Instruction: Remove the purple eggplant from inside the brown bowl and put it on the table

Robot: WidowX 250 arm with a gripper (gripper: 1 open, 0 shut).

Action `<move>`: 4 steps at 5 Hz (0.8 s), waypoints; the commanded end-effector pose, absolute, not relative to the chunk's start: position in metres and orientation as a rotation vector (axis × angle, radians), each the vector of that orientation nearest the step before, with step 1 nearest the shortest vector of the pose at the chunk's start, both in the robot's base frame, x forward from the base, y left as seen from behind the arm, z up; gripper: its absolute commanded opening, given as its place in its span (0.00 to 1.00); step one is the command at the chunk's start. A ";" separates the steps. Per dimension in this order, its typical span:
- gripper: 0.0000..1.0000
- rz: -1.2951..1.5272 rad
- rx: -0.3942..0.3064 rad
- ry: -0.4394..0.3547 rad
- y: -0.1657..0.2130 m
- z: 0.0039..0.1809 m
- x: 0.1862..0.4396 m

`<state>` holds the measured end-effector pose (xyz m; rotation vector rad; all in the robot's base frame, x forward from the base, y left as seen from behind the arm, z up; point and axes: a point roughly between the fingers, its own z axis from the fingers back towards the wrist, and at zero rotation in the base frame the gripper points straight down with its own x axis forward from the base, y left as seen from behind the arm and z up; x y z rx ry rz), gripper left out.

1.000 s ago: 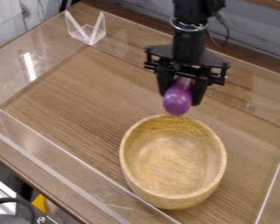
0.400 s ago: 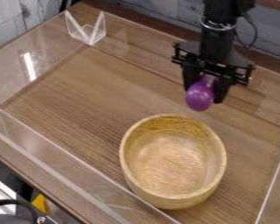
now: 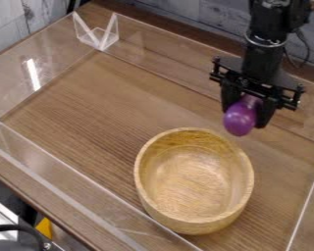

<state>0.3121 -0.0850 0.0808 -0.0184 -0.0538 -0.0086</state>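
Shifted rightward from its place a second ago, the black arm carries the eggplant away from its spot above and behind the bowl to one beyond the bowl's upper right. The table, brown and wood-grained, fills most of the view, clear walls standing along its edges. On it the bowl, round, light brown and thick-rimmed, sits in the lower middle with nothing inside, where it sat before. The arm reaches in from the top right, its gripper pointing down, clenched around the upper part of the eggplant. Below the fingers hangs the glossy purple bulbous end, outside the bowl and near its rim; whether it touches the table cannot be told. Toward the upper left corner stands a small clear angular piece, near the far wall. Black cables curl at the lower left edge. No brand, label or writing can be read on arm, bowl or table.
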 end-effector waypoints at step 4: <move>0.00 0.019 -0.033 -0.121 -0.088 0.083 0.344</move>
